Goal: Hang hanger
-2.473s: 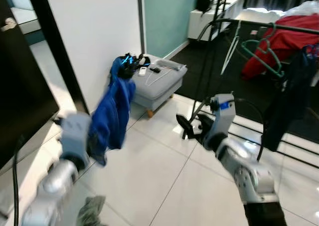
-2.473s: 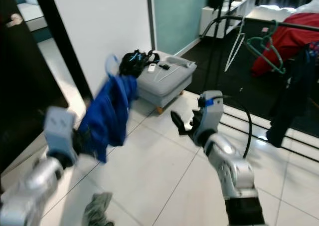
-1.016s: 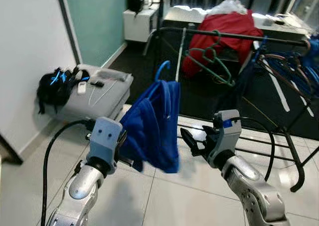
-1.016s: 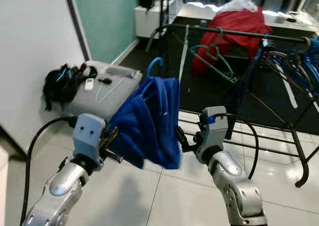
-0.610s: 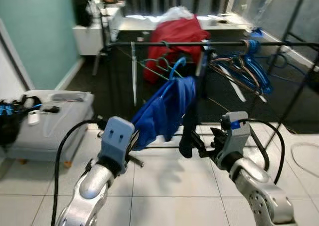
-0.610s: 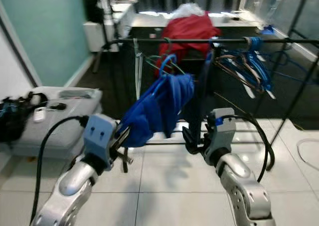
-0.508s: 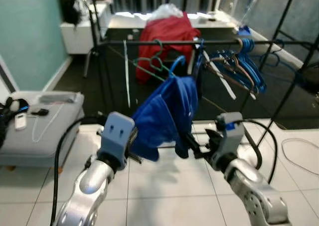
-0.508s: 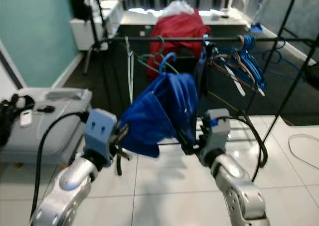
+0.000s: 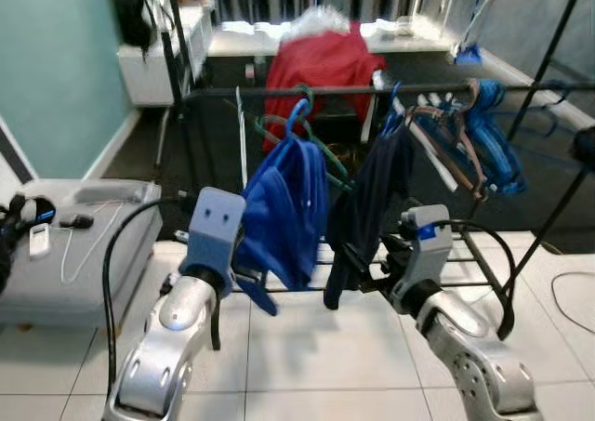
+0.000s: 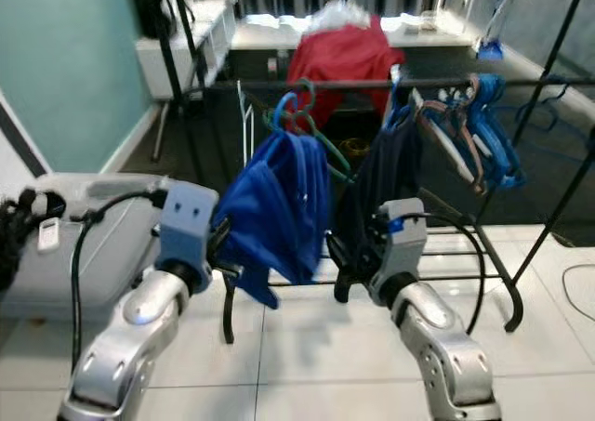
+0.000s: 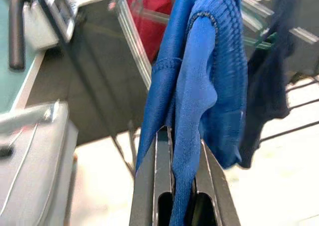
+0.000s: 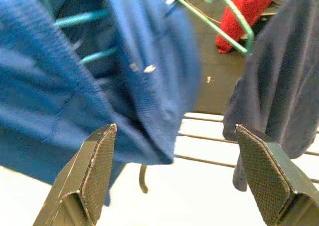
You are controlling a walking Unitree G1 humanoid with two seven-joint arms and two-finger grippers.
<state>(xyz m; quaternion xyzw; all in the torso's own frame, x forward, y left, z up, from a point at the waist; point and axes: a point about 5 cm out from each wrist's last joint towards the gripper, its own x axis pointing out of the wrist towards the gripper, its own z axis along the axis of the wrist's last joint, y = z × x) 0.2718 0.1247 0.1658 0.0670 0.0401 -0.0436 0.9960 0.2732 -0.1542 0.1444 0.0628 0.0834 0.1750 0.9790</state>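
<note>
1. The left gripper [image 11: 175, 151] is clenched on a fold of the blue garment [image 9: 284, 212], which hangs from a blue hanger [image 9: 299, 114]. In the left wrist view the cloth runs straight down between the two black fingers.

2. The hanger's hook sits up at the black rail [image 9: 335, 90] of the clothes rack, between a white hanger and a green hanger. Whether the hook is already over the rail or just in front of it I cannot tell.

3. The right gripper [image 12: 174, 171] is spread wide and holds nothing; it hovers just beside the blue garment's lower edge, with the navy garment near its other finger.

4. Likely risk — the grip is on cloth, not on the hanger itself. If the left arm lifts or pushes, the garment could slide off the hanger's shoulders, or the hanger could swing loosely.

5. The hook could catch the green hanger instead of the rail, since the two are crowded together there.

6. If the left gripper lets go before the hook is seated, hanger and garment would drop to the tiled floor [image 9: 307, 356].

7. The right gripper could snag the navy garment when it moves, tugging it along the rail — the gap between them is small.
</note>
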